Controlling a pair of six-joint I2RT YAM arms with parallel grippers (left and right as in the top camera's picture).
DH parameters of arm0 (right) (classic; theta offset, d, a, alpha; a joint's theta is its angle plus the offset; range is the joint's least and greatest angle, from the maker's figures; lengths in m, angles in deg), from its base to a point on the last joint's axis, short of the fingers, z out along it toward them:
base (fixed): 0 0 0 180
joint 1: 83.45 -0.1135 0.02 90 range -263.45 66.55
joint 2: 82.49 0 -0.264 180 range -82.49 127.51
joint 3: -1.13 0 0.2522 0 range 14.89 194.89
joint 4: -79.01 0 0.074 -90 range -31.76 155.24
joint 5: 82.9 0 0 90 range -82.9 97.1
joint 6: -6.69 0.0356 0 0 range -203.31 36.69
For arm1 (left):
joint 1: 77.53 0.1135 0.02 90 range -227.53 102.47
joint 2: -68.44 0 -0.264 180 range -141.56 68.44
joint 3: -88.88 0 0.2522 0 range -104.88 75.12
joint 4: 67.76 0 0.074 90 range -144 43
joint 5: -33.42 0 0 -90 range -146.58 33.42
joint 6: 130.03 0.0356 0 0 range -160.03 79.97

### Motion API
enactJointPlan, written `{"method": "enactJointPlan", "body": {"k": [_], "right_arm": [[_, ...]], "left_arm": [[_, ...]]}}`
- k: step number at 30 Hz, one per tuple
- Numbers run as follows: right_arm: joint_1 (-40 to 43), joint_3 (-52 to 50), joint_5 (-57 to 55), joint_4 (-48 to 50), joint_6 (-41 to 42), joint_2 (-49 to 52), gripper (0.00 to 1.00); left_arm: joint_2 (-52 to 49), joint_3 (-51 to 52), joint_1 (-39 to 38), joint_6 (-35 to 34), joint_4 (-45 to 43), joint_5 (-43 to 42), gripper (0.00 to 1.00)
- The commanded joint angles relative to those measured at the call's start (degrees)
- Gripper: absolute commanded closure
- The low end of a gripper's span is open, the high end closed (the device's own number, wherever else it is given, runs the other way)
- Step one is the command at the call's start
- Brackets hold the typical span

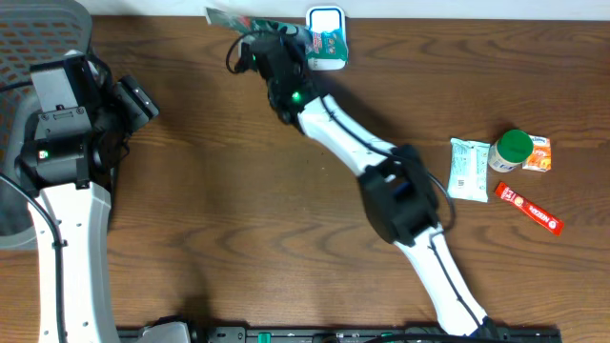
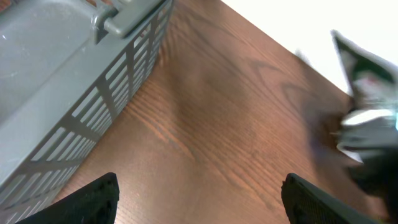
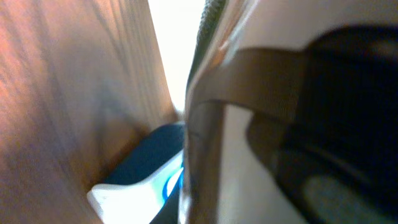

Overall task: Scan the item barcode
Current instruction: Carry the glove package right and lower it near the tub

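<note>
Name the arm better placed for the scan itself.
Right. The right fingers are shut on the green packet beside the white-and-blue device; the left fingers stand open and empty by the gray basket.

- Brown wood-grain table (image 1: 210, 191), runs the whole width.
- Grey slatted basket (image 1: 43, 24) sits at the back-left corner.
- White-and-blue box (image 1: 327, 38) at the back edge, around the middle.
- Right side: white-teal packet (image 1: 468, 170), green-lidded jar (image 1: 512, 151) just beside it, small orange box (image 1: 538, 154) against the jar.
- Red stick pack (image 1: 529, 209) lies slanted, just in front of those.
</note>
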State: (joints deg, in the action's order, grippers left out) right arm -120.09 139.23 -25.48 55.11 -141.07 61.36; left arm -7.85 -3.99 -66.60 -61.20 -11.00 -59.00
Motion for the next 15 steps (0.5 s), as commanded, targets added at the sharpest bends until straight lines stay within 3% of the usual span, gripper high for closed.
{"method": "enactJointPlan", "body": {"k": [1,10,15], "right_arm": [[1.4,1.3,8.1,-7.4,20.8,-15.2,0.99],[9.6,1.3,20.2,-48.2,50.2,-36.4,0.99],[20.9,1.2,20.9,-71.8,54.2,-40.6,0.99]], "left_arm": [[-0.5,-0.3,0.3,0.1,-0.2,0.5,0.16],[-0.5,-0.3,0.3,0.1,-0.2,0.5,0.16],[-0.5,-0.3,0.3,0.1,-0.2,0.5,0.16]]}}
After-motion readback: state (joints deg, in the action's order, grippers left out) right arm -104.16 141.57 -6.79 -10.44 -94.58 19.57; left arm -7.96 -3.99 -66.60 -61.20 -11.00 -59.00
